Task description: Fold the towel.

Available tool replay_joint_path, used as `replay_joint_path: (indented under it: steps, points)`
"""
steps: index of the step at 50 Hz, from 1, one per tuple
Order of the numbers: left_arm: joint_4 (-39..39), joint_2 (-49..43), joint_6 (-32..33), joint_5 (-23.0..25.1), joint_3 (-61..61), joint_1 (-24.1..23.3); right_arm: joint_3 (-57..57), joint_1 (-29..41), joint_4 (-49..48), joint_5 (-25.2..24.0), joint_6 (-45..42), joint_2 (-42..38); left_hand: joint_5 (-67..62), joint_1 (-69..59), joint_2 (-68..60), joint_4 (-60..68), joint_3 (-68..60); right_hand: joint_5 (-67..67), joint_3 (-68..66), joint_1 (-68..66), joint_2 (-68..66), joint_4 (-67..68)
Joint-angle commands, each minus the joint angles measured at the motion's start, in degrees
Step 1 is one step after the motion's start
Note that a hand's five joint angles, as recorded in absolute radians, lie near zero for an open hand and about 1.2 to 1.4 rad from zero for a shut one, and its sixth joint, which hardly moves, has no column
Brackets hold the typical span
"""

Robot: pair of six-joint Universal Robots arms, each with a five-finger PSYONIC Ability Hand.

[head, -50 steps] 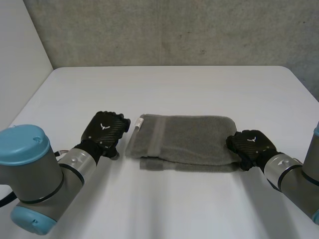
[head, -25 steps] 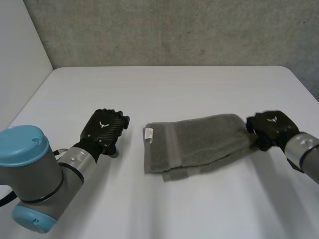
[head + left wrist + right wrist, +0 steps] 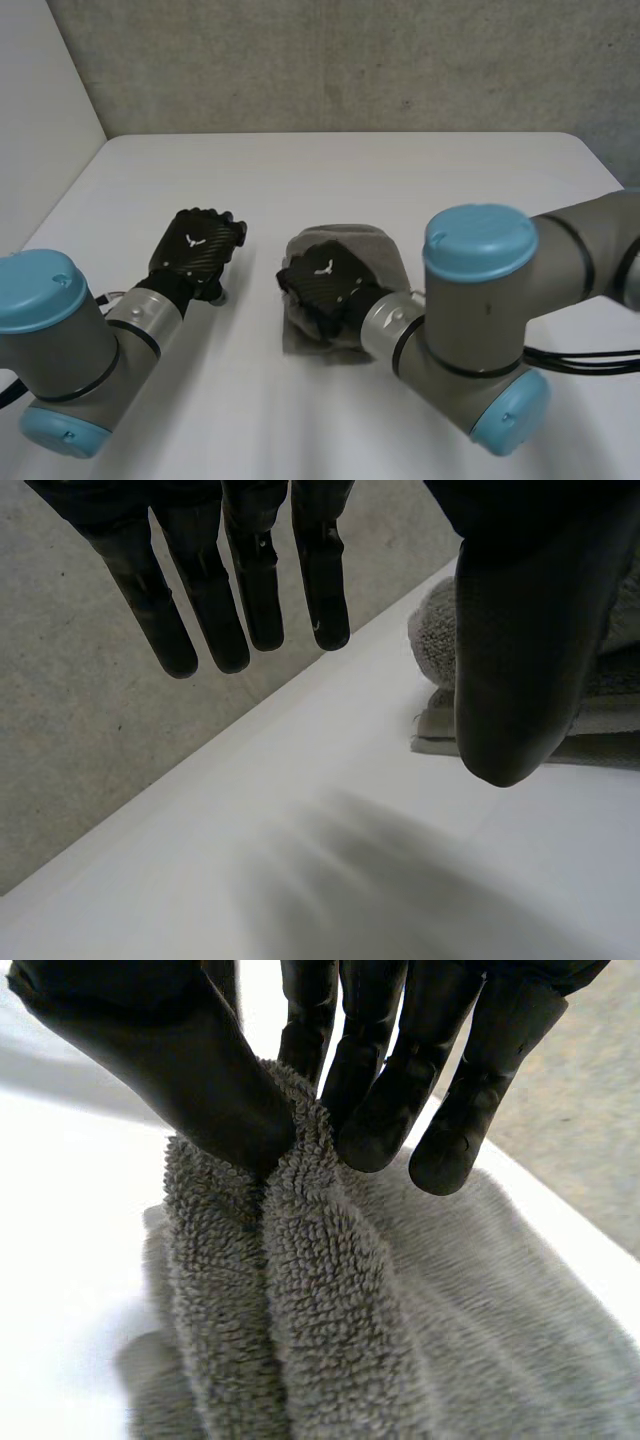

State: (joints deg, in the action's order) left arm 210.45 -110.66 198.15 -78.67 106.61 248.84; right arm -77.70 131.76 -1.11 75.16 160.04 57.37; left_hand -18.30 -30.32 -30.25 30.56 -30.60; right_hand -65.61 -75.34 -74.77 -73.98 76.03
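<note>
The grey towel (image 3: 358, 246) lies bunched in the middle of the white table (image 3: 400, 170), its right end brought over its left part. My right hand (image 3: 322, 283) rests on the towel's left side, its arm reaching across from the right. In the right wrist view that hand (image 3: 190, 1070) pinches a ridge of the towel (image 3: 330, 1310) between thumb and fingers. My left hand (image 3: 195, 250) hovers to the left of the towel, apart from it. Its fingers (image 3: 250, 590) are straight and hold nothing, and the towel's edge (image 3: 432, 630) shows beside its thumb.
A grey wall stands behind the table's far edge. Bare tabletop stretches to the right of and beyond the towel. My right arm's big elbow joint (image 3: 480, 330) sits low over the table's near right part.
My right hand has closed on the towel's right end and carried it across to the left, doubling the towel over. My left hand has drawn back slightly to the left.
</note>
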Motion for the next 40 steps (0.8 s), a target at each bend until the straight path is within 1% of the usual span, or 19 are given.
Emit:
replay_joint_path:
  steps: [1,2,3,4,7,9,10,12,15,17,18,20,21,22,23,25,29,33,40]
  points:
    - [0.31,0.00,-0.39,0.00,0.09,0.07,-0.61,-0.28,-0.12,1.21,0.01,0.02,0.93,2.94,2.87,-3.18,3.23,23.92,23.64,23.07,22.28,-24.33]
    - [0.31,0.00,-0.39,0.00,0.09,0.07,-0.61,-0.28,-0.12,1.22,0.01,0.02,0.93,2.95,2.87,-3.18,3.23,24.15,23.87,23.30,22.52,-24.57]
    - [0.31,0.00,-0.74,0.00,0.00,0.07,-0.79,-0.28,0.05,1.65,0.09,0.46,1.60,3.61,3.54,-3.85,3.90,48.30,48.02,47.45,46.66,-48.72]
    - [0.31,0.00,-1.44,0.00,0.00,0.07,-1.05,-0.28,0.23,2.35,0.27,1.33,2.44,4.45,4.38,-4.69,4.74,61.19,60.92,60.35,59.56,-61.61]
    - [0.31,0.18,-2.50,-0.08,-0.17,0.07,-1.49,-0.28,0.32,3.24,0.45,2.48,3.12,5.13,5.06,-5.37,5.42,63.17,62.90,62.33,61.54,-63.59]
    - [-0.21,1.23,-5.56,-0.08,-0.78,-0.02,-2.89,-0.98,0.23,4.73,0.45,5.11,4.46,6.47,6.40,-6.71,6.76,65.61,65.34,64.77,63.98,-66.03]
    - [-0.21,1.23,-5.58,-0.08,-0.79,-0.02,-2.90,-0.98,0.23,4.73,0.45,5.12,4.46,6.48,6.41,-6.72,6.76,65.61,65.34,64.77,63.98,-66.03]
    - [-0.65,3.51,-10.47,0.00,-1.31,-0.19,-4.73,-3.61,-0.03,5.00,0.80,7.31,5.14,7.15,7.08,-7.39,7.44,65.61,65.34,64.77,63.98,-66.03]
    - [-0.65,4.31,-13.14,0.09,-1.67,-0.63,-5.80,-5.98,-0.21,4.73,2.63,9.50,5.14,7.15,7.08,-7.39,7.44,65.61,65.34,64.77,63.98,-66.03]
    - [-0.74,5.10,-18.82,0.35,-2.89,-1.60,-6.06,-7.38,-0.21,4.56,3.78,10.21,4.97,6.99,6.91,-7.22,7.27,65.61,65.34,64.77,63.98,-66.03]
    - [-0.74,5.10,-18.85,0.35,-2.90,-1.60,-6.06,-7.40,-0.21,4.56,3.79,10.22,4.97,6.98,6.91,-7.22,7.27,65.61,65.34,64.77,63.98,-66.03]
    - [-1.26,5.36,-23.92,0.27,-4.73,-3.70,-6.15,-11.33,-0.30,4.21,6.24,10.83,4.80,6.82,6.74,-7.05,7.10,65.61,65.34,64.77,63.98,-66.03]
    - [-1.27,5.37,-23.95,0.27,-4.74,-3.71,-6.15,-11.35,-0.30,4.21,6.25,10.83,4.80,6.82,6.74,-7.05,7.10,65.61,65.34,64.77,63.98,-66.03]
    - [-2.05,5.02,-26.04,0.35,-5.79,-4.84,-6.24,-13.18,-0.30,4.03,7.38,10.83,4.63,6.65,6.58,-6.89,6.93,65.61,65.34,64.77,63.98,-66.03]
    - [-2.06,5.01,-26.06,0.35,-5.80,-4.85,-6.33,-14.50,-0.30,4.03,8.61,10.75,4.63,6.65,6.57,-6.89,6.93,65.61,65.34,64.77,63.98,-66.03]
    - [-4.16,3.53,-28.42,0.27,-8.07,-6.78,-6.50,-15.47,-0.38,3.86,9.84,10.48,4.63,6.65,6.57,-6.89,6.93,65.61,65.34,64.77,63.98,-66.03]
    - [-5.66,-0.52,-29.13,0.09,-10.81,-8.63,-7.21,-16.71,-0.65,2.54,11.96,9.52,4.46,6.48,6.41,-6.72,6.76,65.61,65.34,64.77,63.98,-66.03]
    - [-8.03,-5.52,-29.31,-0.17,-14.31,-10.83,-7.99,-18.99,-2.40,-0.27,14.68,7.50,4.63,6.65,6.57,-6.88,6.93,65.61,65.34,64.77,63.98,-66.03]
    - [-8.91,-10.45,-29.40,-0.26,-15.82,-12.06,-9.05,-20.05,-4.25,-1.77,16.09,5.82,4.63,6.65,6.57,-6.89,6.93,65.61,65.34,64.77,63.98,-66.03]
